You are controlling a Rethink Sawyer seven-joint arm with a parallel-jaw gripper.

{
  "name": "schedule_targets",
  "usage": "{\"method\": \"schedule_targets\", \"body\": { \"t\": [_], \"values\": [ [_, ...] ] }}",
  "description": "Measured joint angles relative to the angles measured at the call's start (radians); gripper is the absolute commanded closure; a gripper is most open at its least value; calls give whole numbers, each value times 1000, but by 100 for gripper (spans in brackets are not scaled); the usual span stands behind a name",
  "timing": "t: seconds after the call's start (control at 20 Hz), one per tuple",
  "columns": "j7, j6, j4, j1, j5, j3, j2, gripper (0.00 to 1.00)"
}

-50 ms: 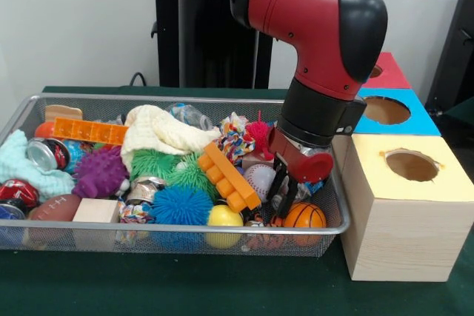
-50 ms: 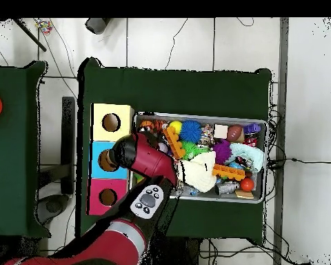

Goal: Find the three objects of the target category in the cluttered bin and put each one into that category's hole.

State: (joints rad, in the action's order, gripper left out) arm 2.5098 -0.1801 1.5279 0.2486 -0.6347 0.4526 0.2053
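Green cloth covers the tabletop (image 1: 222, 286), with a pale wall behind and, seen from overhead, a light tiled floor (image 2: 161, 41) strung with cables. The wire mesh bin (image 1: 185, 238) is the landmark here: a long tray, its long axis running across the front view, packed full.

Just beside the bin's right end in the front view stand three boxes with round holes: a yellow-topped wooden box (image 1: 404, 212) nearest the camera, a blue one (image 1: 396, 112) behind it, a red one (image 1: 389, 70) farthest back.

The red arm (image 1: 311, 12) comes down into the bin's right end. Its pincer (image 1: 285, 186) is low among the clutter, black fingers (image 1: 278, 183) pointing down and set narrowly apart; nothing shows clamped between them. It sits just above a small orange basketball (image 1: 304, 215) and right beside a white baseball (image 1: 259, 180).

Elsewhere in the bin: an orange toy brick (image 1: 228, 176) lying diagonally near the middle, a blue spiky ball (image 1: 181, 205) and yellow ball (image 1: 224, 217) at the front wall, a green spiky ball (image 1: 159, 162), a purple spiky ball (image 1: 98, 173), a brown toy football (image 1: 53, 207) at the left front, crushed cans (image 1: 46, 155) at the left end, a cream cloth (image 1: 159, 129) heaped toward the back. Which category is the target, the pictures don't say.
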Motion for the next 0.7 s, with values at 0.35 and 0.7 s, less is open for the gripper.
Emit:
{"method": "schedule_targets", "body": {
  "t": [0.35, 0.7],
  "values": [
    [0, 0, 22, 0, 1, -2, 27, 100],
    [0, 0, 96, -9, 40, -31, 139, 100]
  ]
}}
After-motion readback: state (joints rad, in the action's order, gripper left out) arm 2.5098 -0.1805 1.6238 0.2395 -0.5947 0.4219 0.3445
